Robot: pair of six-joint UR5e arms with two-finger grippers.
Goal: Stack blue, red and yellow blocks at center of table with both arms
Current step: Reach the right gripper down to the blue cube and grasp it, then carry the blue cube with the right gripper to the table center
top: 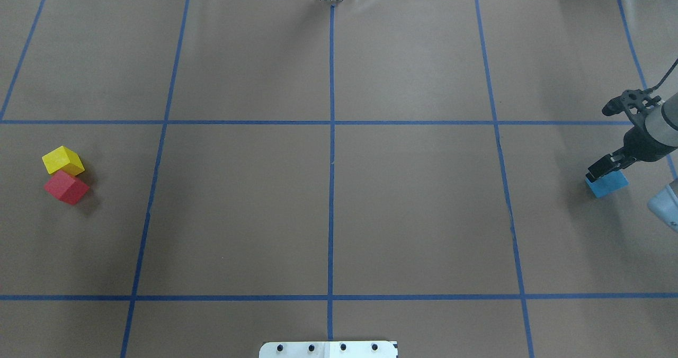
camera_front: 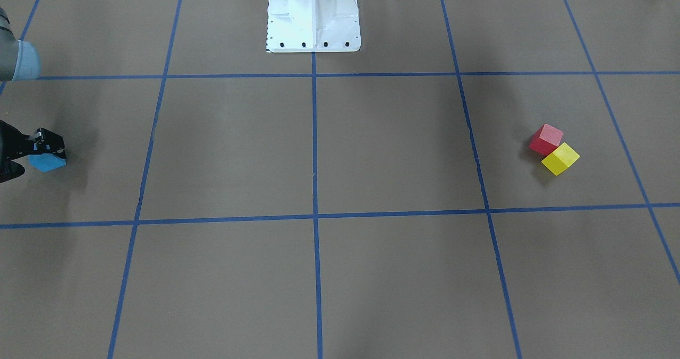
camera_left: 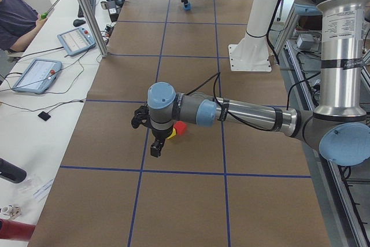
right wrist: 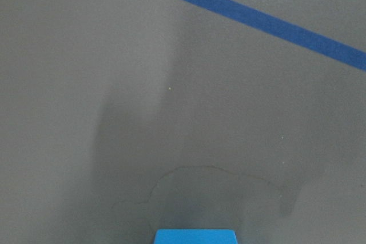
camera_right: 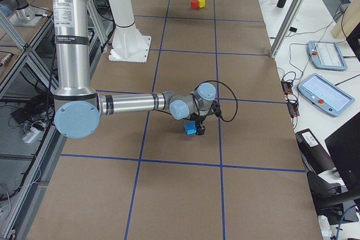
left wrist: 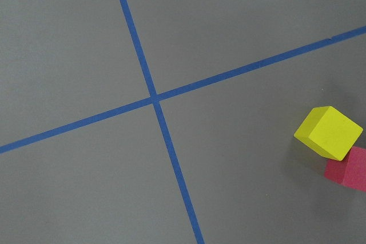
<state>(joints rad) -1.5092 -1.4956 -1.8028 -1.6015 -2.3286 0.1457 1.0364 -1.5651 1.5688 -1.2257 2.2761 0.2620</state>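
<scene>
The blue block sits at the table's far right under my right gripper, whose fingers are still open around it; it also shows in the front view and at the bottom edge of the right wrist view. The yellow block and the red block touch each other at the far left. The left wrist view shows the yellow block and the red block at its right edge. My left gripper hovers beside them; I cannot tell if it is open.
Blue tape lines divide the brown table cover into a grid, with a long centre line. The white robot base stands at the robot-side edge. A side desk with tablets and a seated person lies beyond the table.
</scene>
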